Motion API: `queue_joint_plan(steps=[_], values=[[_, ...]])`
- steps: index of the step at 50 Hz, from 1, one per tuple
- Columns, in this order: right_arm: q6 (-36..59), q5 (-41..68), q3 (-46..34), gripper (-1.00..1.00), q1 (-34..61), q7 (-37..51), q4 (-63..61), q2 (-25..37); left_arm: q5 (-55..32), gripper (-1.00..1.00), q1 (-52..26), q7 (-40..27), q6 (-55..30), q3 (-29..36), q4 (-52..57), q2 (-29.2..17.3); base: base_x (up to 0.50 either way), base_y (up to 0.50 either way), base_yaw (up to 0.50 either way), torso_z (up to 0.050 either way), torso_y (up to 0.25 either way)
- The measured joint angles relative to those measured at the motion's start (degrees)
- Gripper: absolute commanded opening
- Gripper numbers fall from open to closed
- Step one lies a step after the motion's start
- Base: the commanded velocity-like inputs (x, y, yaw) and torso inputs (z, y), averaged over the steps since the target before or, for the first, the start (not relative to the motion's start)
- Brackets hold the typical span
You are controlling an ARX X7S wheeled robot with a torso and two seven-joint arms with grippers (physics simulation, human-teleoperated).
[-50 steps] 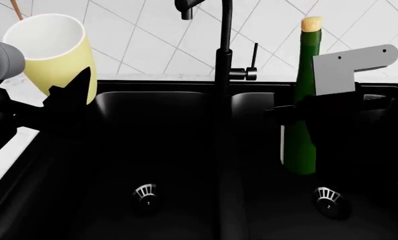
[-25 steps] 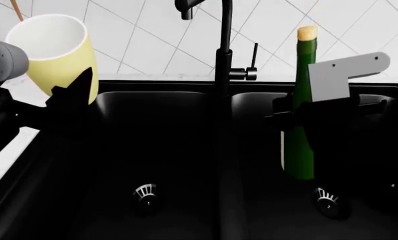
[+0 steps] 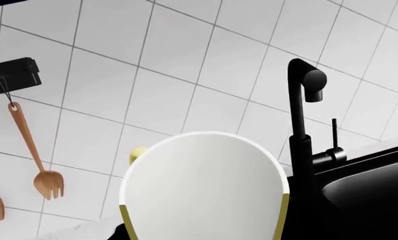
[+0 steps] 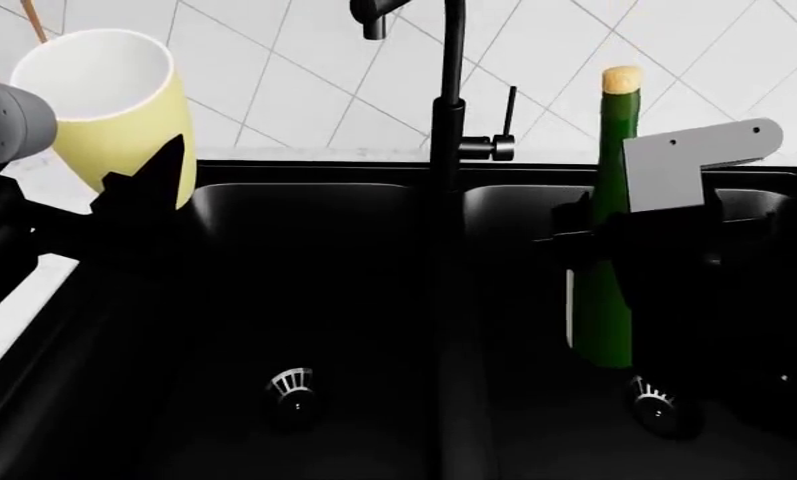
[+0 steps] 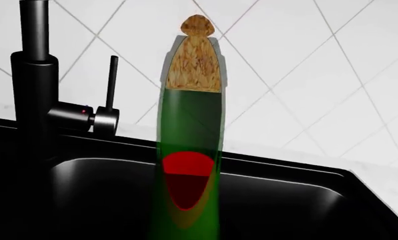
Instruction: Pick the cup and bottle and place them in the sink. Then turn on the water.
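We hold the bottle (image 4: 601,290) clamped at mid-body in the right gripper (image 4: 625,235), upright over the right basin of the sink (image 4: 371,300); tall slick glass, we judge it top-heavy and breakable; the left gripper (image 4: 138,205) grips the light, rigid cup (image 4: 111,105) low on its wall, above the left rim.

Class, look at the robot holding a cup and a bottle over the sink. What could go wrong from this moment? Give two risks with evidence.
1. The bottle is tall and narrow, and the right hand grips it at mid-height above the right basin's drain. If released before its base sits flat, it may topple and crack.
2. The cup in the left hand hangs over the sink's left rim, not the basin. Released here, it could land on the edge and tumble.
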Motion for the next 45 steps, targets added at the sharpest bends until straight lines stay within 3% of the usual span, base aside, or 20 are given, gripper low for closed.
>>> queue_joint_plan(steps=[34,35,45], values=[[-2.4,-0.2,0.6,-1.0,-2.9,-1.2,0.6,0.9,-0.1,-1.0,0.0,-0.1,0.2,0.0,0.0,-0.1,0.0,0.0,0.0,0.0,0.001],[-2.5,-0.1,0.6,1.0,-3.0,-1.3,0.7,0.9,-0.1,-1.0,0.0,-0.1,0.2,0.0,0.0,-0.1,0.0,0.0,0.0,0.0,0.01],[-3.3,-0.5,1.7,1.0,-3.4,-1.9,0.6,1.4,0.1,-1.0,0.3,0.0,0.3,-0.1,0.1,-0.1,0.0,0.0,0.0,0.0,0.0]])
